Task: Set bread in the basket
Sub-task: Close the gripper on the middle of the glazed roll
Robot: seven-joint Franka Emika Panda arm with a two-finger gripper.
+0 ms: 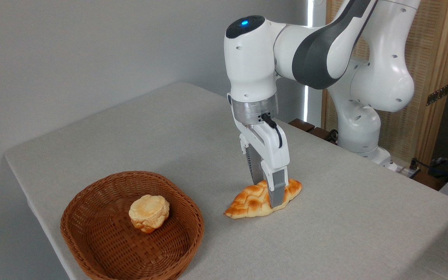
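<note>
The bread point(252, 202), a golden braided loaf with pointed ends, lies flat on the grey table to the right of the basket. My gripper point(266, 191) has come straight down over its middle. The fingers stand wide apart astride the loaf: one finger point(277, 192) covers its near edge, the other is behind its far edge. The gripper looks open, and I see no lift of the loaf. The brown wicker basket point(91, 241) sits at the front left corner of the table.
A small round pale bun point(149, 213) lies inside the basket. The table edge point(37, 210) runs close to the basket's left side. The arm's base point(364, 144) stands at the back right, with cables and a wooden screen behind it.
</note>
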